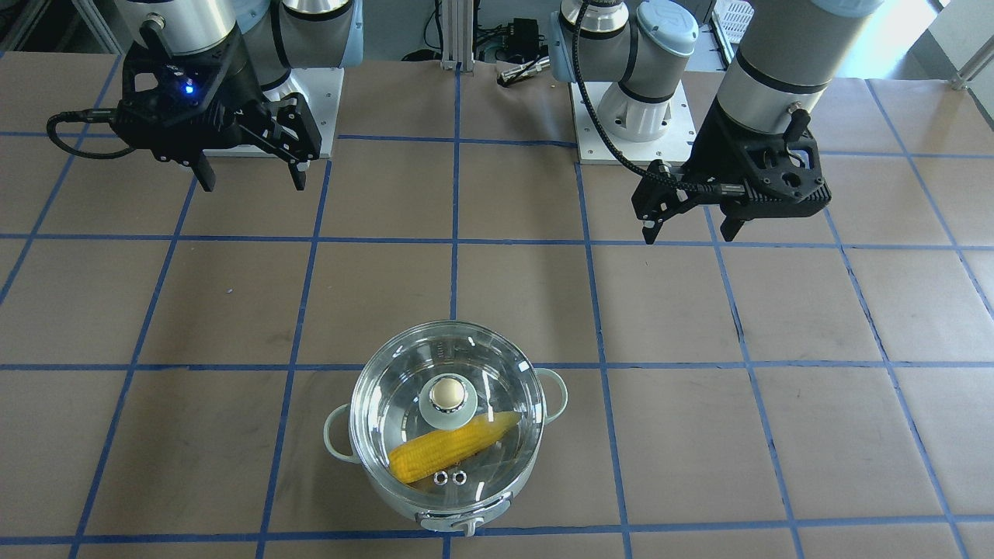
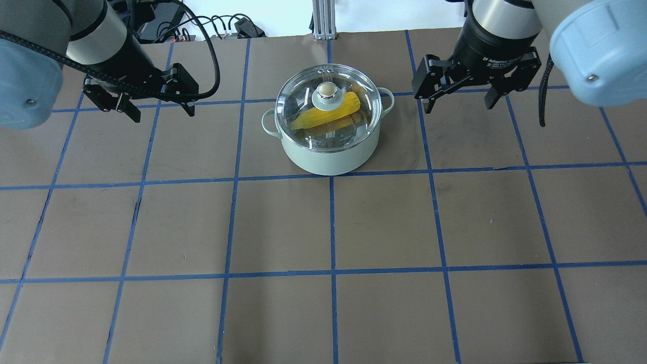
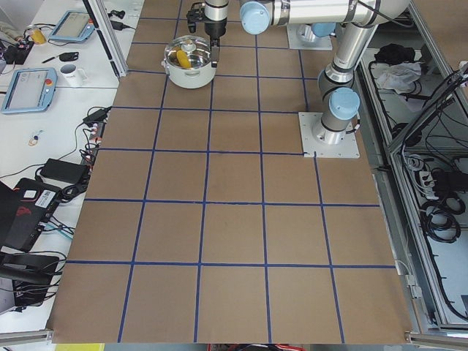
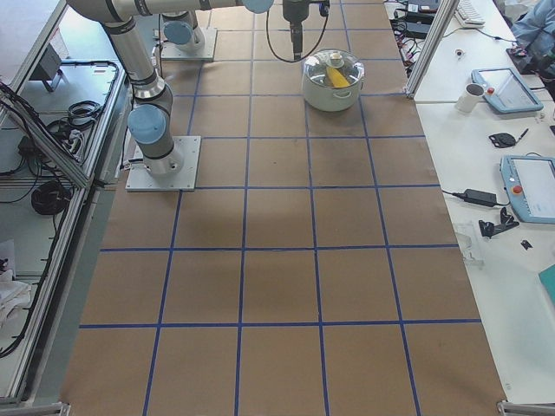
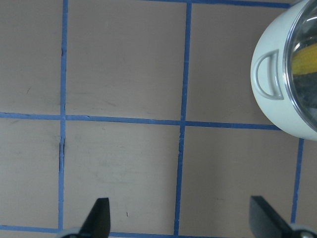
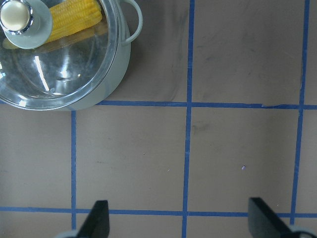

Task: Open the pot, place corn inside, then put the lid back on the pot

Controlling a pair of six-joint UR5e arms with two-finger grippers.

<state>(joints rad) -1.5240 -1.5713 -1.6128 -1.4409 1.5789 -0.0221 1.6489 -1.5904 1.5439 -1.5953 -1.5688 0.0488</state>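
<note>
Here we are: the pot (image 2: 328,156) sits on the tabletop (image 2: 384,222) out in the middle, between my two arms and well apart from both. The lid (image 2: 349,83) is seated flat on the rim, knob (image 2: 326,90) up at the centre, and through the glass I can see the corn (image 2: 328,115) lying inside on a slant, partly under the knob. My left fingers (image 2: 186,93) are spread wide with nothing between them, hanging above bare brown paper off to the pot's side; from my left wrist camera one loop handle (image 5: 270,74) of the pot shows at the right edge. My right fingers (image 2: 426,98) are spread wide too and empty, hovering on the pot's other side; from that wrist camera the lidded pot shows in the upper left corner.
</note>
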